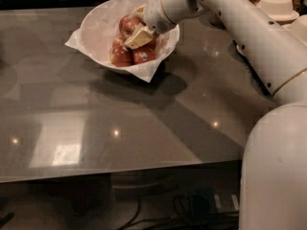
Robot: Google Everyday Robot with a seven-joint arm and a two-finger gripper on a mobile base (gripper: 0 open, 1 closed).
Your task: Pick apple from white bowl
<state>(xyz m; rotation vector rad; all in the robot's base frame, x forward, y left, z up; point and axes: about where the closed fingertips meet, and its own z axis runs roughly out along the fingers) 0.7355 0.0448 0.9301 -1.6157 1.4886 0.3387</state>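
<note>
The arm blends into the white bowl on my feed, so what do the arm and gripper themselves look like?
The arm is smooth, glossy white, built of rounded tubular segments with thin tan rings at the joints and small dark dots along its side; no loose cables show. The gripper, down in the white bowl among the apples, is cream-beige and blocky.

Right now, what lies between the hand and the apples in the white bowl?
Nothing: in the camera view the hand is down inside the white bowl, directly on the pile of red apples, with no visible gap.
</note>
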